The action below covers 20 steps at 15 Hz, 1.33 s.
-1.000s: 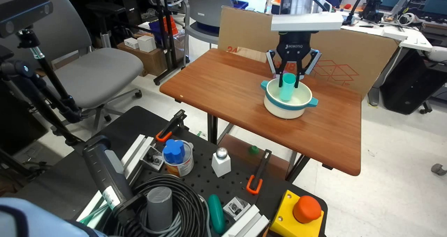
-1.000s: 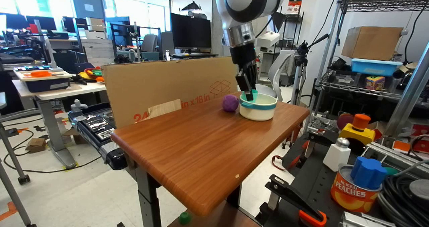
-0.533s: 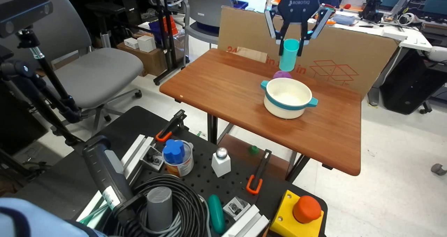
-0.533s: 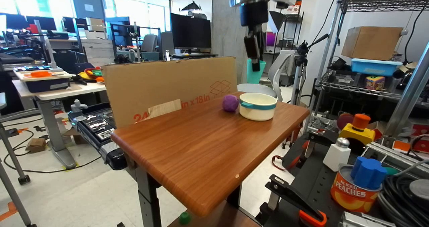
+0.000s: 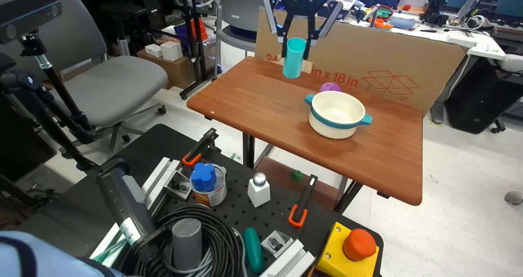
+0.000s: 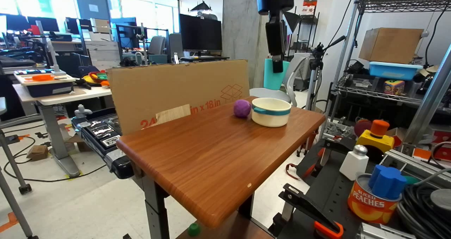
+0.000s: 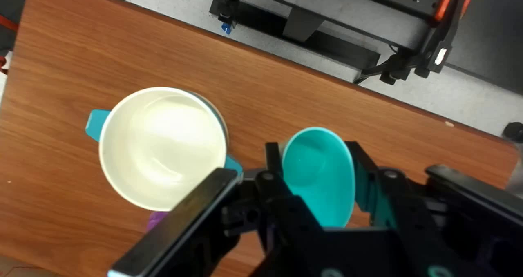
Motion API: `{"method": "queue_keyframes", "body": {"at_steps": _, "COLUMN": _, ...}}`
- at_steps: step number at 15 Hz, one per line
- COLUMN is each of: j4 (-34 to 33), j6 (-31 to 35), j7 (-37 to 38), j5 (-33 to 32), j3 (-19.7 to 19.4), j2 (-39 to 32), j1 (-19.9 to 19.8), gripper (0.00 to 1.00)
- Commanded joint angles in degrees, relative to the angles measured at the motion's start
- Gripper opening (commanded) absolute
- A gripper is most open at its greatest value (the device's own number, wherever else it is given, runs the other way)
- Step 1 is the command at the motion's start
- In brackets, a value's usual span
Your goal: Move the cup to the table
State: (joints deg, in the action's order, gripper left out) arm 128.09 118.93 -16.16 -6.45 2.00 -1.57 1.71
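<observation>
Teal-green cylindrical plastic cup [image 5: 294, 60] hangs near upright above reddish-brown rectangular wooden worktop [image 5: 245, 90], black two-fingered jaws gripping opposite sides of its upper half; probably light, smooth, slightly springy, so this high side hold looks right, squeezed only gently.

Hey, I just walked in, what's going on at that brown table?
A robot's black two-fingered hand is gripping a teal-green cylindrical plastic cup and holding it in the air above a rectangular reddish-brown wooden table. The cup is off to the side of a round cream pot with teal trim, which stands on the tabletop with a purple ball next to it. The cup isn't set down yet; that's probably the next step.
</observation>
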Motion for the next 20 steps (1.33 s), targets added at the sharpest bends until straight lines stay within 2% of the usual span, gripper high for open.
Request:
{"method": "queue_keyframes", "body": {"at_steps": 1, "j4": -1.5, "j6": 2.4, "j7": 1.4, "j5": 0.5, "j3": 1.2, "j2": -4.7, "j1": 1.3, "gripper": 0.17}}
{"method": "queue_keyframes", "body": {"at_steps": 6, "j4": -5.2, "j6": 4.9, "j7": 3.6, "j5": -1.5, "j3": 1.3, "j2": -11.9, "j1": 1.7, "gripper": 0.17}}
{"method": "queue_keyframes", "body": {"at_steps": 11, "j4": -8.8, "j6": 3.8, "j7": 6.7, "j5": -5.7, "j3": 0.3, "j2": -17.7, "j1": 2.0, "gripper": 0.17}}
{"method": "queue_keyframes", "body": {"at_steps": 12, "j4": -13.6, "j6": 4.5, "j7": 9.4, "j5": -6.7, "j3": 0.8, "j2": -24.0, "j1": 3.5, "gripper": 0.17}}
{"method": "queue_keyframes", "body": {"at_steps": 16, "j4": -19.4, "j6": 3.0, "j7": 13.0, "j5": -9.2, "j3": 0.4, "j2": -31.3, "j1": 5.6, "gripper": 0.17}}
{"method": "queue_keyframes", "body": {"at_steps": 20, "j4": -23.8, "j6": -1.0, "j7": 14.0, "j5": -10.5, "j3": 0.2, "j2": -33.8, "j1": 6.8, "gripper": 0.17}}
